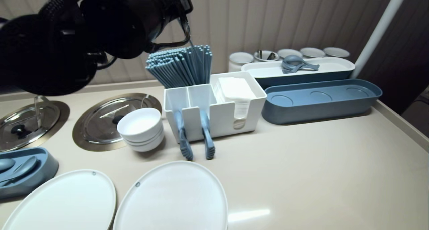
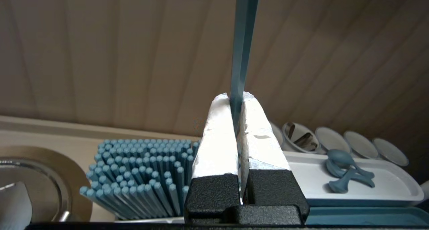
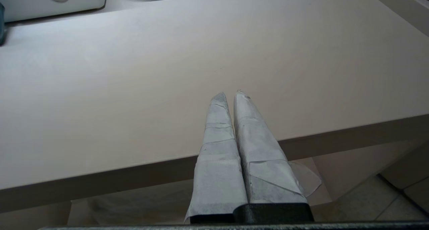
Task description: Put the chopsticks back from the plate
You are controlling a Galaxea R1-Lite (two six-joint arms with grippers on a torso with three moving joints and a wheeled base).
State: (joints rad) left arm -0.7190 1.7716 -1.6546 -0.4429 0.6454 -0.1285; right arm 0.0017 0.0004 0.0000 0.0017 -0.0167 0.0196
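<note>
One blue chopstick (image 2: 244, 39) pinched tight between the left gripper's (image 2: 237, 95) taped fingers, up above the chopstick bundle (image 1: 182, 66) in the white caddy (image 1: 214, 119). Long axis across the fingers, standing roughly upright at the fingertips. Right gripper (image 3: 229, 94) pressed together on nothing, parked over the counter's (image 3: 134, 72) near edge.
</note>
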